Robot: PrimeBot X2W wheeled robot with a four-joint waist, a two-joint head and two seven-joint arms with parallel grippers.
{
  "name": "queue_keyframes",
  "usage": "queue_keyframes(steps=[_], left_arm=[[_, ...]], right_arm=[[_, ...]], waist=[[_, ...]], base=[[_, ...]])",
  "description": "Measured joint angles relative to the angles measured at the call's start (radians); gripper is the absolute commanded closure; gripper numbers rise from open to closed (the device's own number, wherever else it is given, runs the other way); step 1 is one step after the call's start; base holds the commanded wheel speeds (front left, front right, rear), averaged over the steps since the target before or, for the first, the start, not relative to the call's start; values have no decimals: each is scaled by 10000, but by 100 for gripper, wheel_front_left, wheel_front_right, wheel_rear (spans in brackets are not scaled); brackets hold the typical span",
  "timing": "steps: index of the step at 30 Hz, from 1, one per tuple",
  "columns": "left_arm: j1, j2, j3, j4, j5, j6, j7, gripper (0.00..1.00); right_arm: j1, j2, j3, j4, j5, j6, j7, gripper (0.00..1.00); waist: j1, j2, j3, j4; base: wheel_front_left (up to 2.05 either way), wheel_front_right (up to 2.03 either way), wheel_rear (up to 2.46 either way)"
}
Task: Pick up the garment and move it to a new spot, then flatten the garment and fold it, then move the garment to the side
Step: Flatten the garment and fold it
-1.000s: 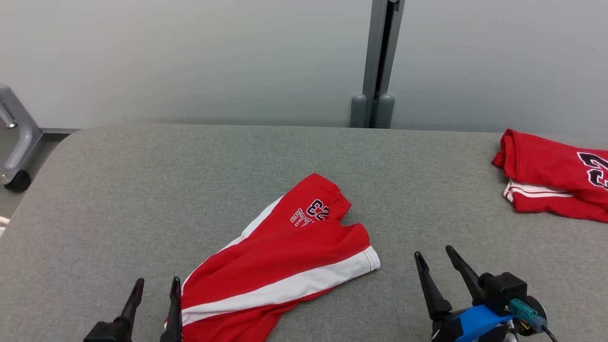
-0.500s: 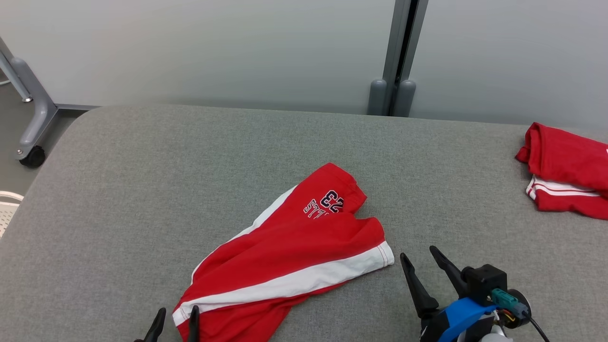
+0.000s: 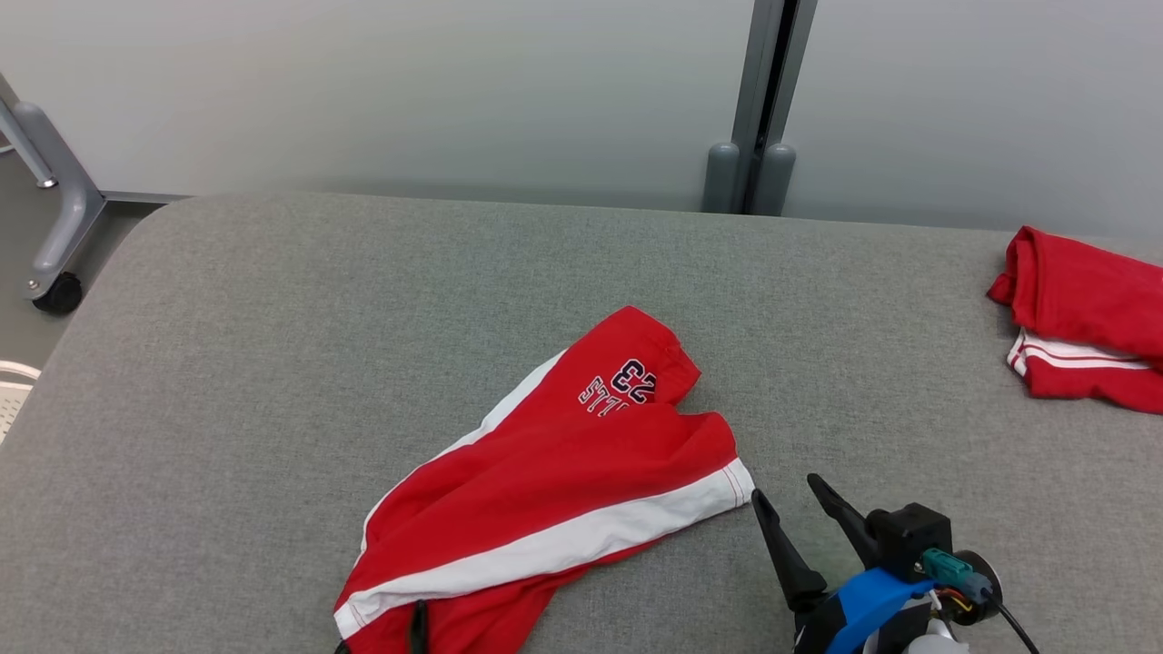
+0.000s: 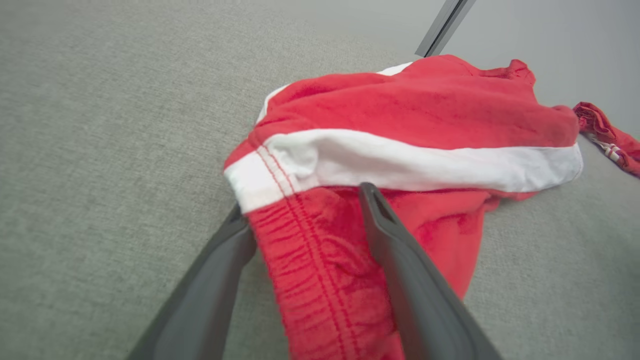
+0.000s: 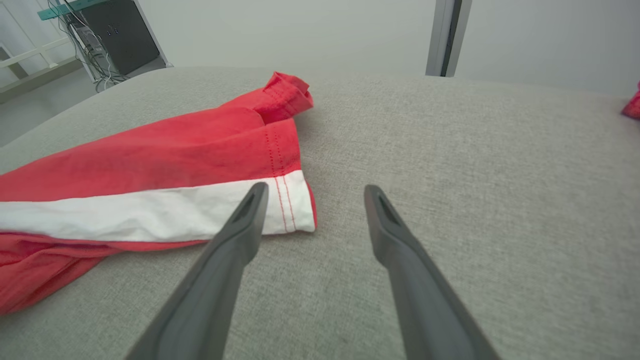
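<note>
Our left claw [image 4: 305,205] gapes wide and empty, astride an edge of the crumpled red-and-white cotton shorts [image 3: 545,490]; the pickup seems in hand. Next we must pinch firmly, then lift.

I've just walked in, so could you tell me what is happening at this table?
The robot appears set to pick up the crumpled red shorts with white side stripes on the grey fabric-covered table. Its left end effector is open astride the elastic waistband; its right end effector is open beside the white hem corner. Nothing is gripped yet.
</note>
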State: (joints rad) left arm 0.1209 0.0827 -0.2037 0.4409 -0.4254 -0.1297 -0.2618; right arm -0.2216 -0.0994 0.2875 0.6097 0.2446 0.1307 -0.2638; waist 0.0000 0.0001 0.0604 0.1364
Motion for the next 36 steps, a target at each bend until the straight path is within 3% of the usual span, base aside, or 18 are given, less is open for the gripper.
queue_keyframes(steps=[24, 25, 26, 27, 28, 36], left_arm=[[-479, 318, -926, -1116, -569, 0, 0, 0], [-503, 337, -1011, -1124, -652, 0, 0, 19], [-541, 355, -1104, -1120, -779, 0, 0, 46], [-598, 370, -1187, -1108, -851, 0, 0, 78], [-598, 370, -1187, -1108, -851, 0, 0, 100], [-1105, 570, -1354, -1285, -1116, 0, 0, 100]], right_arm=[[-2096, -543, 2800, 2240, 1214, 0, 0, 0], [-2156, -545, 2895, 2280, 1325, 0, 0, 40], [-2206, -541, 3053, 2339, 1486, 0, 0, 97], [-2227, -546, 3183, 2376, 1578, 0, 0, 100], [-2227, -546, 3183, 2376, 1578, 0, 0, 100], [-2262, -771, 3239, 1592, 1793, 0, 0, 100]], waist=[[1, -1, 565, 396], [0, -1, 581, 414], [0, -1, 595, 427], [0, -1, 604, 434], [0, -1, 604, 434], [0, -2, 501, 234]], base=[[0, 0, 0], [0, 0, 0], [0, 0, 0], [0, 0, 0], [0, 0, 0], [0, 0, 0]])
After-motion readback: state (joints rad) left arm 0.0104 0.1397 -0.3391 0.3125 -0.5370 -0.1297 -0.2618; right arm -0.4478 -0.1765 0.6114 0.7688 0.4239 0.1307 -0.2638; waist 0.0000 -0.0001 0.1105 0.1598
